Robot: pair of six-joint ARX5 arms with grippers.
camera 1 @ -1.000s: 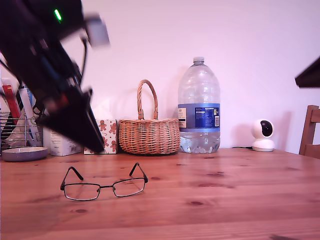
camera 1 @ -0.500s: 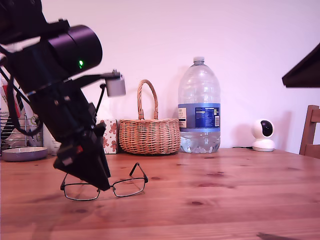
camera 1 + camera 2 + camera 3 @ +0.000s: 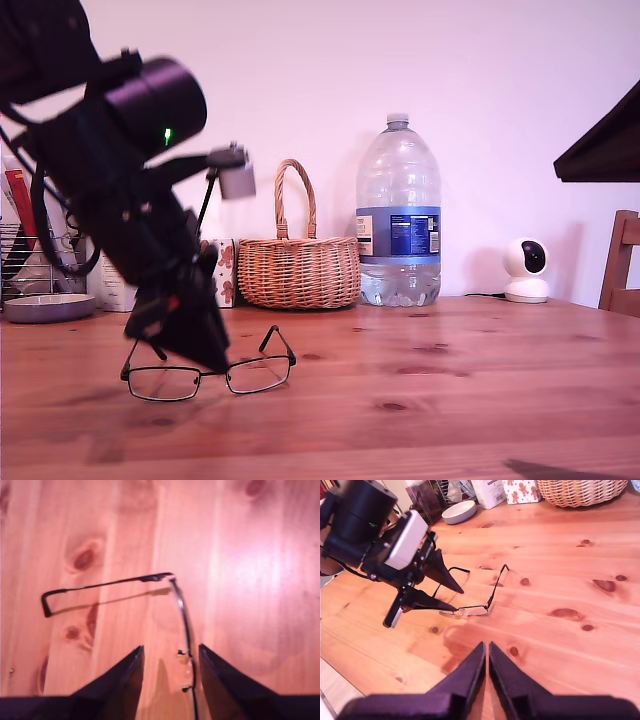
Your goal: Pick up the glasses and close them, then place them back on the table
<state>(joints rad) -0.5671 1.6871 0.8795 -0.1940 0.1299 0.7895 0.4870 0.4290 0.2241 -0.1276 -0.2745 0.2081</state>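
The glasses (image 3: 205,372) stand open on the table (image 3: 450,400), lenses toward the exterior camera, towards the exterior view's left. My first gripper (image 3: 212,356) reaches down onto their middle. In the first wrist view it (image 3: 170,652) is open, with the frame's bridge and nose pads (image 3: 185,672) between its fingers and one temple arm (image 3: 100,586) stretching over the wood. My second gripper (image 3: 486,647) hangs shut and empty above the table, apart from the glasses (image 3: 485,602), looking at the first gripper (image 3: 456,599). A dark wedge of the second arm (image 3: 600,150) shows at the exterior view's right.
Along the wall stand a wicker basket (image 3: 298,270), a large water bottle (image 3: 398,215), a small white camera (image 3: 526,268), a gingerbread-print box (image 3: 222,272) and a grey bowl (image 3: 48,306). A wooden chair (image 3: 622,262) sits at the exterior view's right edge.
The first arm has come down from above onto the glasses and then shifted slightly to the exterior view's right. The dark wedge at the right has dropped further into view. The glasses have not moved.
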